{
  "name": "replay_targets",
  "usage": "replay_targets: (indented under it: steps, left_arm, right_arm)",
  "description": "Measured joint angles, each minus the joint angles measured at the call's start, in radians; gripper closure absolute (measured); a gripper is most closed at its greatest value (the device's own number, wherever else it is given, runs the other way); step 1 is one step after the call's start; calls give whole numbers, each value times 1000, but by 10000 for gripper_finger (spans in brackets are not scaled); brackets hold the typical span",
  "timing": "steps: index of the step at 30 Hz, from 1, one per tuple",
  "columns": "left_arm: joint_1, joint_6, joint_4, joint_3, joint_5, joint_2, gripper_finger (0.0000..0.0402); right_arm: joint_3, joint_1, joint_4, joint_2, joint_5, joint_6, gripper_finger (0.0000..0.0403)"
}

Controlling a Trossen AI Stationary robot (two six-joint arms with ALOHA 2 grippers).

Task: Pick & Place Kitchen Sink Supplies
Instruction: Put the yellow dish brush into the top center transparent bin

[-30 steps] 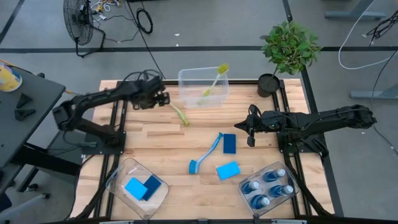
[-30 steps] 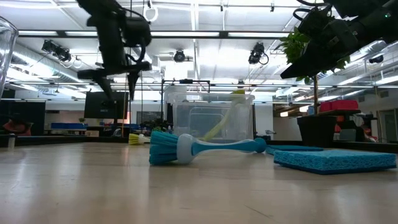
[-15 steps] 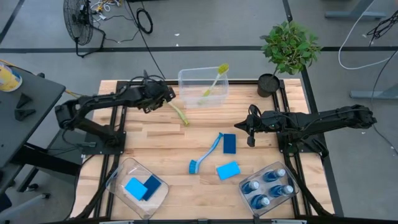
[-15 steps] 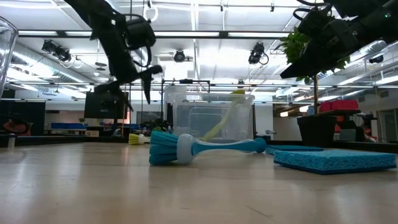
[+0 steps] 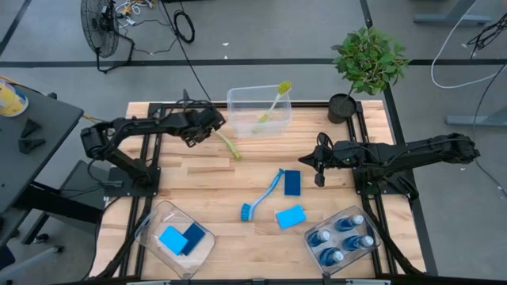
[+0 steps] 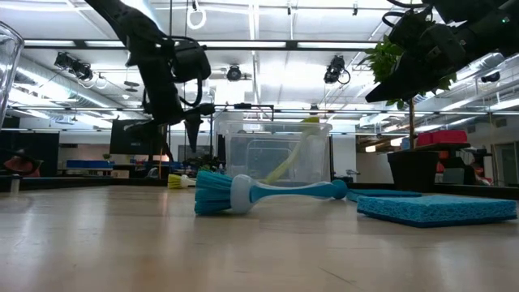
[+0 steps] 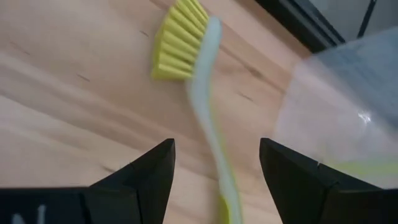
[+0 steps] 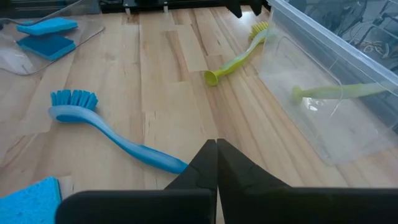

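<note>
A yellow-green dish brush lies flat on the table just left of a clear bin. My left gripper hovers open above the brush's handle. In the left wrist view its fingers stand on either side of the handle without touching it. A second yellow-green brush leans in the bin, its head over the far rim. A blue brush, a dark sponge and a light sponge lie mid-table. My right gripper waits shut at the right, above the table.
A clear bin with two sponges stands at the near left. Another clear bin, at the near right, holds several blue bottles. A potted plant stands at the far right corner. Bare wood lies between the brushes.
My left gripper has come down toward the yellow-green brush on the table and moved slightly toward the clear bin. Its wrist has rolled on the way. Its fingers have stayed open. Nothing on the table has moved.
</note>
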Motion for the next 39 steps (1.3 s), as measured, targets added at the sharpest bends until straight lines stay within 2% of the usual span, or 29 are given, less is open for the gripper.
replay_targets:
  steps: [11,26,39]
  left_arm:
    - [41,-46,1,1,-18,5,164]
    - [42,-98,130,1,13,134,164]
    - [42,-106,158,1,11,207,164]
  right_arm:
    - [0,0,0,0,0,3,399]
    - [0,0,-2,0,0,25,399]
    - [0,0,-2,0,0,25,399]
